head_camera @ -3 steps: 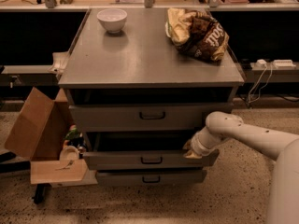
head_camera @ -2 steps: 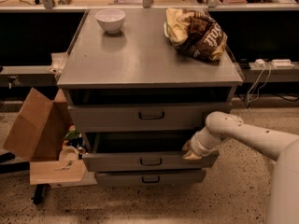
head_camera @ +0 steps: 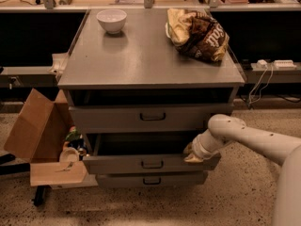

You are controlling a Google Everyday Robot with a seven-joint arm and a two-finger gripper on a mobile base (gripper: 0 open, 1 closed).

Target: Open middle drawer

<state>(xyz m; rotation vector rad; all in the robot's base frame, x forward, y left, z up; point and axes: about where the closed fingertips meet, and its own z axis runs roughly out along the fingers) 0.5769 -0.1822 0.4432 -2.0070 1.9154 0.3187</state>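
The grey cabinet (head_camera: pixel 150 55) has three drawers. The middle drawer (head_camera: pixel 117 164), with a small black centre handle (head_camera: pixel 151 164), stands pulled out a short way, and a dark gap shows above its front panel. My gripper (head_camera: pixel 193 153) is at the end of the white arm (head_camera: pixel 244 135) that comes in from the right. It rests on the top edge of the middle drawer's front, right of the handle. The top drawer (head_camera: pixel 150 117) and the narrow bottom drawer (head_camera: pixel 150 179) sit further back.
A white bowl (head_camera: pixel 111 20) and a crumpled chip bag (head_camera: pixel 197 34) lie on the cabinet top. An open cardboard box (head_camera: pixel 33 131) and a small cart with items (head_camera: pixel 59 171) stand close to the cabinet's left side. Cables and a power strip (head_camera: pixel 273 64) are at the right.
The middle drawer's front has come slightly further out toward the camera. My gripper has stayed on the drawer's top edge and moved with it.
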